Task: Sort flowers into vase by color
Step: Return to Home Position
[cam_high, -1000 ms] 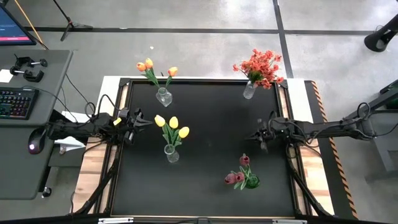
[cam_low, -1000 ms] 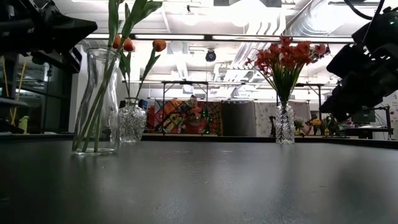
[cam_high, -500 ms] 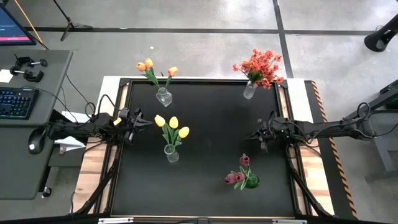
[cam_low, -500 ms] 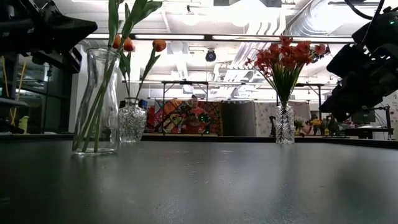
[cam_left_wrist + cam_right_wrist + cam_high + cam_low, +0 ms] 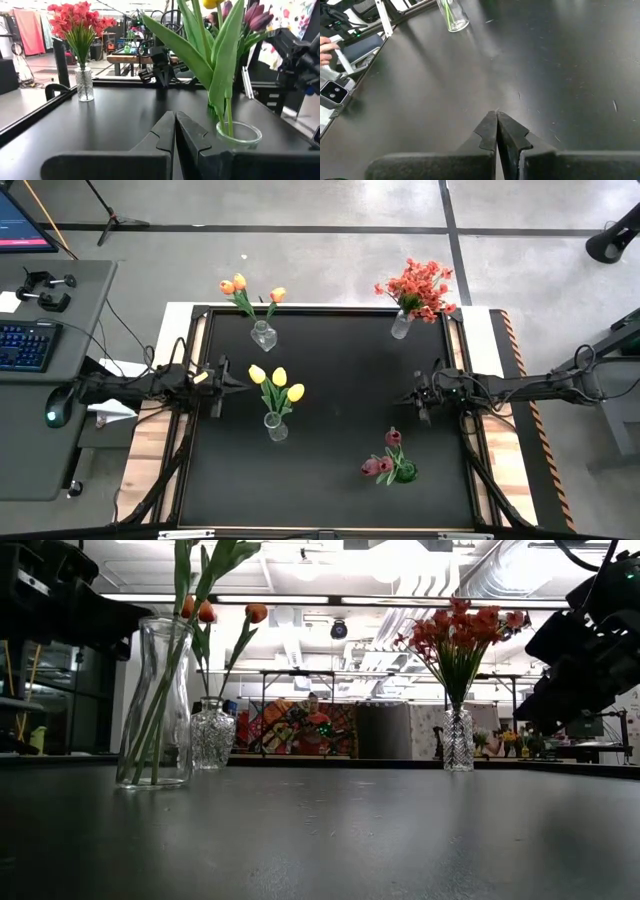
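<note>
Yellow flowers (image 5: 277, 383) stand in the clear vase (image 5: 275, 427) on the table (image 5: 330, 475). Left gripper (image 5: 238, 384), clenched tight and empty, hangs near the vase, beside its blooms. Right gripper (image 5: 402, 399), also clenched on nothing, waits well apart on the vase's opposite side.

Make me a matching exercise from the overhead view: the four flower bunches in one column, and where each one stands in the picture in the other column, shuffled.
Column one:
1. yellow tulips
2. orange tulips
3. red-orange blossom spray
4. dark pink tulips

Column two:
A. upper right
B. lower right
C. upper left
D. left of centre

Pairs: 1-D, 2-C, 3-A, 4-B
</note>
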Motion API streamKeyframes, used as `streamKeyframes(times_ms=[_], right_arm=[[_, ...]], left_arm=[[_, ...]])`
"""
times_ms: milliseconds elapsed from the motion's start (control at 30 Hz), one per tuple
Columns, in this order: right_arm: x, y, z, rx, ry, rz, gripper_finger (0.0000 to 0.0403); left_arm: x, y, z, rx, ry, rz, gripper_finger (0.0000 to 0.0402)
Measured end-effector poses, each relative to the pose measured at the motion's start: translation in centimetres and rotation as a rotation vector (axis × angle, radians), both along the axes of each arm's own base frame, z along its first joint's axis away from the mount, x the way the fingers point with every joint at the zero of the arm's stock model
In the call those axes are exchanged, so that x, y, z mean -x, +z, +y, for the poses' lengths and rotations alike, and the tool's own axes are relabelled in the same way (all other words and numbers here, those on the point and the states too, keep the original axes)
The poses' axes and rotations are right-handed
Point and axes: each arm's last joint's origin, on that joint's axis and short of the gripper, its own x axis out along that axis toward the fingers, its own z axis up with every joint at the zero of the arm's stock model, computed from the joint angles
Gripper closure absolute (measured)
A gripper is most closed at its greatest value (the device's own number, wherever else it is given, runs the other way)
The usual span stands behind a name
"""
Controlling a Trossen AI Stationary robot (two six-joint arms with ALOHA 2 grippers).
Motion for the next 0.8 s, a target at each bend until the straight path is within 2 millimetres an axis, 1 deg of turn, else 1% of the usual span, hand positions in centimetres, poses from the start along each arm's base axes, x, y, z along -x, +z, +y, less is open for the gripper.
streamKeyframes(times_ms=[800], right_arm=[[0.00, 0.00, 0.01, -0.001, 0.002, 0.000, 0.0402]], left_arm=[[-0.01, 0.03, 0.06, 0.019, 0.010, -0.006, 0.0401]])
